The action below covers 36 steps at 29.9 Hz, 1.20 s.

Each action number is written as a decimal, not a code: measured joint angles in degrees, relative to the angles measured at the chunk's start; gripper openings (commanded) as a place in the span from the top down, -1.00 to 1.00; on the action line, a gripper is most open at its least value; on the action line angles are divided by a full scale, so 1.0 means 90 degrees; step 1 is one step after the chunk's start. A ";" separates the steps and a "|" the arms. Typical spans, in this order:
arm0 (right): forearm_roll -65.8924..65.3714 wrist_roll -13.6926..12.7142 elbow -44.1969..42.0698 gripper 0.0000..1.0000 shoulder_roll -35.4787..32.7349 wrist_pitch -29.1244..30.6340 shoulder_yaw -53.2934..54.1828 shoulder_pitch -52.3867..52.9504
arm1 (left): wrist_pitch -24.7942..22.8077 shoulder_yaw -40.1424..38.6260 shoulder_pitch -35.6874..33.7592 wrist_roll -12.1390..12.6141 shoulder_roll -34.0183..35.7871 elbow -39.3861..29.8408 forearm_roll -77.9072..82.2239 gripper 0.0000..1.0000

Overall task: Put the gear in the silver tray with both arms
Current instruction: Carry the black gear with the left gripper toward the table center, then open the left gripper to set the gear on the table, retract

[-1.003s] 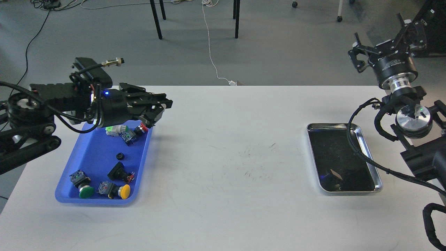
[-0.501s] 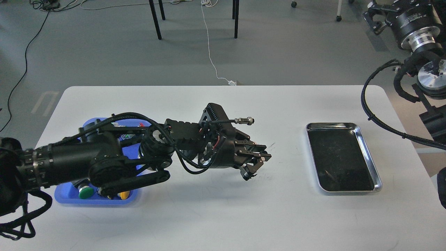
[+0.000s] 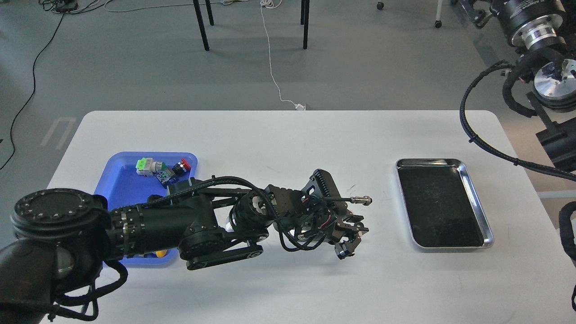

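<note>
My left arm reaches from the lower left across the middle of the white table. Its gripper (image 3: 348,243) hangs just above the tabletop, left of the silver tray. Its fingers are closed around a small black round part, the gear (image 3: 342,254), at the fingertips. The silver tray (image 3: 451,246) lies on the right side of the table, and its dark bottom is bare. My right arm's silver wrist ring (image 3: 537,33) shows at the top right, raised beyond the table. Its gripper is cut off by the top edge.
A blue plastic tray (image 3: 121,184) sits at the left, partly hidden by my left arm. It holds push-button parts, among them a green and white one (image 3: 144,166) and a red one (image 3: 182,166). A black cable (image 3: 477,141) from the right arm hangs above the table's right edge.
My left gripper has moved from over the blue tray to the right and toward me, carrying the small black part closer to the silver tray. The right arm has risen, away from the tray.
</note>
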 measured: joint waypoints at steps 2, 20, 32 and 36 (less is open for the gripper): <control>0.0000 0.0000 0.0002 -0.99 0.0000 0.0000 0.0000 0.0011 | 0.0004 0.0007 0.0065 -0.0007 -0.0001 0.0118 0.0008 0.66; -0.0001 0.0020 0.0004 -0.99 0.0007 0.0000 -0.0002 -0.0040 | 0.0132 0.0076 0.0249 0.0035 -0.0003 0.0070 -0.0044 -0.66; -0.0075 0.0067 0.0236 -0.99 -0.0411 0.0126 -0.0495 0.0018 | 0.0639 -0.1937 0.0262 -0.0069 0.0889 -0.0683 -0.3727 -0.93; -0.0127 0.0108 0.0464 -0.99 -0.0528 0.0203 -0.0748 0.0164 | 0.0255 -0.2774 0.0272 -0.0074 0.1710 -0.0637 -0.6430 -0.95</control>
